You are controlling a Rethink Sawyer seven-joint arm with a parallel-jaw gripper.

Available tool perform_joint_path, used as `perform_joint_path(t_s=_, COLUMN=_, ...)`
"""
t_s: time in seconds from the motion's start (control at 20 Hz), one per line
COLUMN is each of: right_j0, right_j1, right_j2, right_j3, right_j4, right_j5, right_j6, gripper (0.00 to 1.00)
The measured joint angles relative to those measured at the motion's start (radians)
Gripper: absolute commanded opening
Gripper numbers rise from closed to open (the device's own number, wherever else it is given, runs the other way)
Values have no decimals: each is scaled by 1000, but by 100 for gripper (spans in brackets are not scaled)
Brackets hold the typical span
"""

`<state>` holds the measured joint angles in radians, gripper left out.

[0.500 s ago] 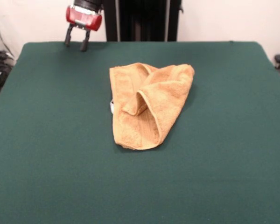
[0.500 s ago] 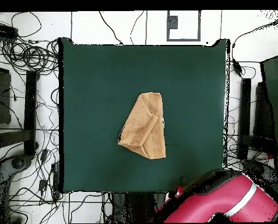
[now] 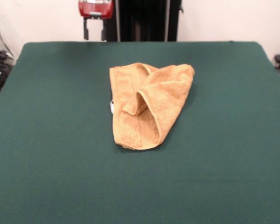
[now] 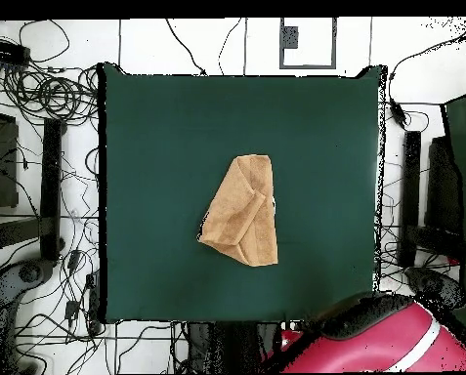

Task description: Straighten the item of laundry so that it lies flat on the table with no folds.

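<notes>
**A:** What lies on the counter?

**B:** A small golden-tan terry-cloth towel point(image 3: 147, 105) sits near the middle of the large dark green felt-topped counter point(image 3: 46, 140). It is bunched, not flat: the cloth is folded over itself into a rough wedge, with one flap rolled across the centre to make a raised ridge and a hollow beneath it. In the front view the wide end points toward the robot's side and the narrower, rounded end toward the camera. From overhead the same towel point(image 4: 241, 211) reads as a lopsided triangle on the green counter point(image 4: 148, 146).

**A:** Any label or writing on it?

**B:** A small white tag point(image 3: 111, 106) peeks out at the towel's edge, on the picture's left in the front view. It is too small to read any words or brand.

**A:** And the robot's tool?

**B:** The red-bodied tool with two dark fingers point(image 3: 94, 31) hangs at the top of the front view, above the counter's far edge and well apart from the towel. Its two fingers point(image 3: 86, 30) point down with a clear gap between them, spread and gripping nothing. Overhead, part of the red and black arm point(image 4: 383, 342) shows at the bottom right, off the counter's corner.
</notes>
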<state>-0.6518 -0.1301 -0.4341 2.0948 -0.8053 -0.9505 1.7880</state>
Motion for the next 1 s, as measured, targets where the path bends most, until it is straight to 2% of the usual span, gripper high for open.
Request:
perform_joint_path(t_s=0.45, right_j0=32, right_j1=-7, right_j2=5, right_j3=20, right_j4=4, right_j5=22, right_j6=0, gripper=100)
perform_joint_path(t_s=0.7, right_j0=68, right_j1=-7, right_j2=21, right_j3=26, right_j4=56, right_j5=17, right_j6=0, gripper=100)
perform_joint_path(t_s=0.75, right_j0=89, right_j1=-7, right_j2=38, right_j3=34, right_j4=97, right_j5=8, right_j6=0, gripper=100)
perform_joint_path(t_s=1.0, right_j0=125, right_j1=-7, right_j2=97, right_j3=52, right_j4=176, right_j5=-24, right_j6=0, gripper=100)
